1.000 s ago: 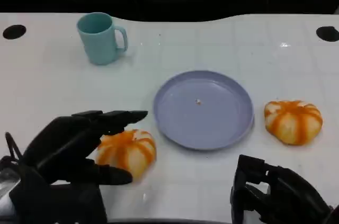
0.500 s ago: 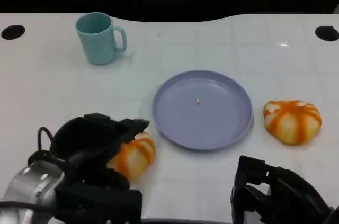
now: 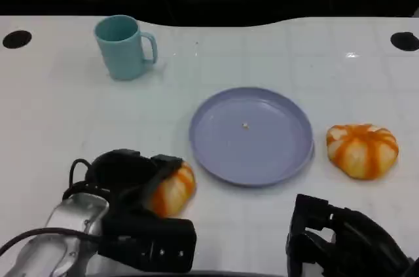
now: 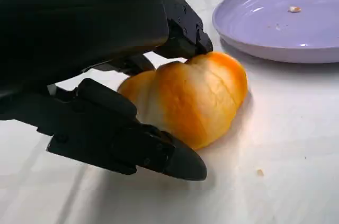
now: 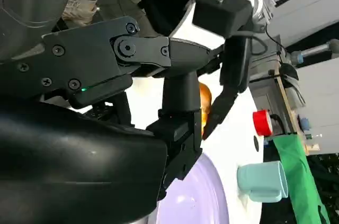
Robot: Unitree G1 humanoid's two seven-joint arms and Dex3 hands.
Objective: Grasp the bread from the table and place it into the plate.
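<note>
We've got our left hand [image 3: 134,182] low at the near left of the table, silver forearm angling in from the bottom corner, black fingers [image 4: 180,28] curled over the top of a bun with the thumb side tucked along its near flank, not yet closed on both sides. That's not a grip yet. Over on the near right, our right hand [image 3: 334,238] sits low by the table edge, fingers curled in on nothing, well apart from the left.
</note>
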